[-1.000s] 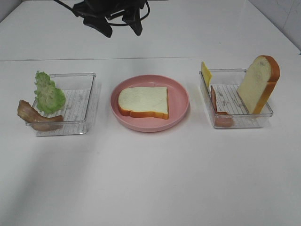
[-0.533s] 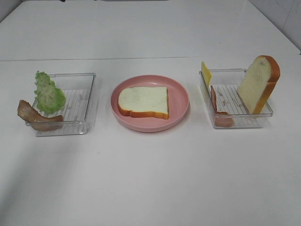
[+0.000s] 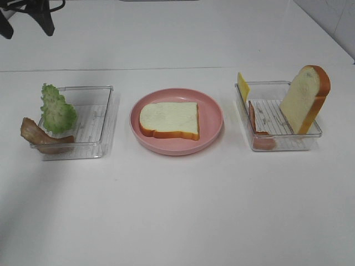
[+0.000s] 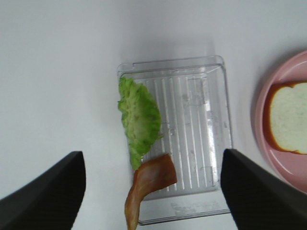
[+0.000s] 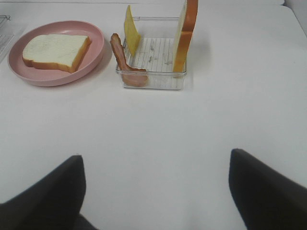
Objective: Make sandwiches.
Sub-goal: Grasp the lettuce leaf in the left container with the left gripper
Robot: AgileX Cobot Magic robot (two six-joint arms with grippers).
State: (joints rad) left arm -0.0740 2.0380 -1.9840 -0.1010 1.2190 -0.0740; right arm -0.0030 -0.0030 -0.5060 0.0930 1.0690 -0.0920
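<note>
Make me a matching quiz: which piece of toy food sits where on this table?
Things:
1. lettuce
2. cheese
3. flat bread slice
4. upright bread slice

Places, as seen in the high view:
a. lying on the pink plate
b. leaning against the right wall of the right-hand tray
c. standing at the left wall of the left-hand tray
d. standing in the far left corner of the right-hand tray

Pairs: 1-c, 2-d, 3-a, 4-b
</note>
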